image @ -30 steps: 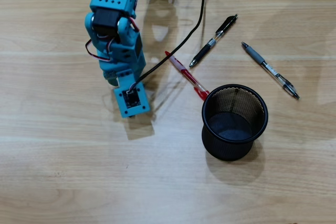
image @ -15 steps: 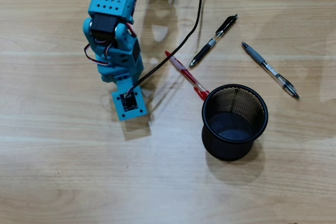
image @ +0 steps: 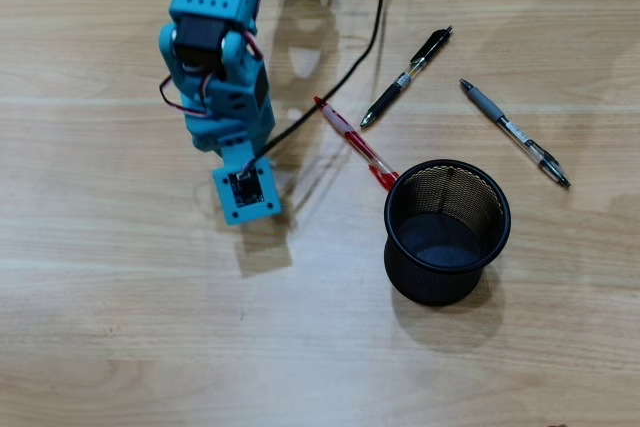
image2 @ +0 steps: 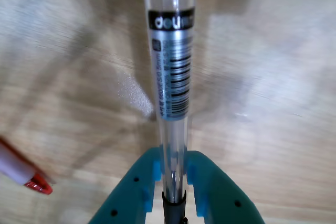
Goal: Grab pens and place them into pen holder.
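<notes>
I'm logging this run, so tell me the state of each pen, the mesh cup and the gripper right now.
Clear plastic pen with barcode label: clamped between the fingers, off the table.
Teal two-finger gripper: shut on that pen.
Red pen: lying on the table, one end at the cup.
Black pen: lying loose.
Grey-and-clear pen: lying loose.
Black wire-mesh cup: upright, no pens visible inside.

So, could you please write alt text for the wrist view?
A teal gripper is shut on a clear pen with a printed barcode label, which runs up the frame over a blurred wooden table. The tip of a red pen shows at lower left.
</notes>
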`<state>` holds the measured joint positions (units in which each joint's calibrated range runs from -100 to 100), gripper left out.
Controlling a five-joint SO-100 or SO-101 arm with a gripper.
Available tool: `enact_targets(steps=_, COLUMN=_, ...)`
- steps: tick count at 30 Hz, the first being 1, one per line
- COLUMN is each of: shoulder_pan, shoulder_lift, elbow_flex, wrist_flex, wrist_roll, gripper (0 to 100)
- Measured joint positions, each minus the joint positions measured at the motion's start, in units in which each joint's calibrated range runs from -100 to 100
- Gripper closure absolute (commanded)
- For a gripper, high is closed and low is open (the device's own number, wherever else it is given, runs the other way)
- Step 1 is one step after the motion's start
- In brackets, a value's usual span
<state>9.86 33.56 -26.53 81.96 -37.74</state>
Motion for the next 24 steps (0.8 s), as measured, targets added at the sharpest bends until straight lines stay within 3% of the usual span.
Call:
enact_targets(steps=14, shoulder_pan=-0.67, shoulder_lift=-31.01, elbow_flex=-0.09, wrist_flex=5.44, wrist_roll=0.0, gripper=98)
enact_targets(steps=24, shoulder_pan=-4.19, shoulder_lift=-42.65, elbow_flex=-0.09, wrist_flex=8.11, wrist_roll=-1.46, gripper=98)
